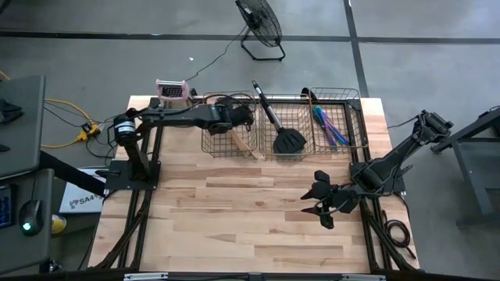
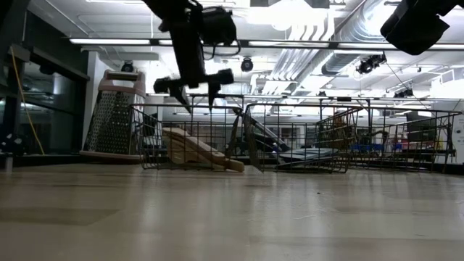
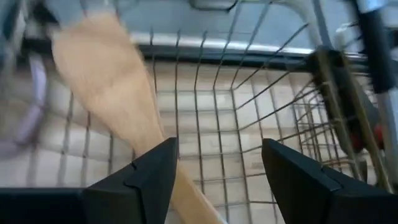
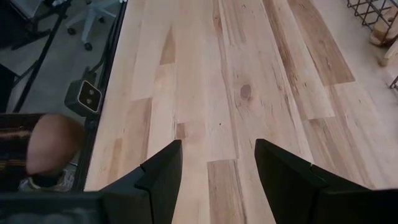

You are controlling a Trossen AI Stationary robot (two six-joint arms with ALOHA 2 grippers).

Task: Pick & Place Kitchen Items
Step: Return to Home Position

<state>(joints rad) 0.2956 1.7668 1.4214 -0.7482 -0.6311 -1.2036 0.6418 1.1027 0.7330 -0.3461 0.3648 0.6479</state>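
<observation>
Three wire baskets stand along the table's far edge. The left basket (image 1: 228, 129) holds one light wooden spatula (image 2: 197, 151), which lies slanting on its mesh floor. My left gripper (image 1: 248, 117) hangs open above this basket (image 2: 194, 101), its fingers pointing down and clear of the wood. A black spatula (image 1: 285, 134) lies in the middle basket (image 1: 291, 148). Blue-purple cutlery (image 1: 329, 126) lies in the right basket (image 1: 355, 117). My right gripper (image 1: 319, 207) waits open over bare table at the right (image 4: 217, 165), with nothing between its fingers.
A metal box grater with a pink top (image 1: 173, 91) stands at the table's far left corner, left of the baskets (image 2: 112, 119). A floor fan (image 1: 260, 27) stands beyond the far edge. The wooden tabletop (image 1: 234, 211) spreads out in front of the baskets.
</observation>
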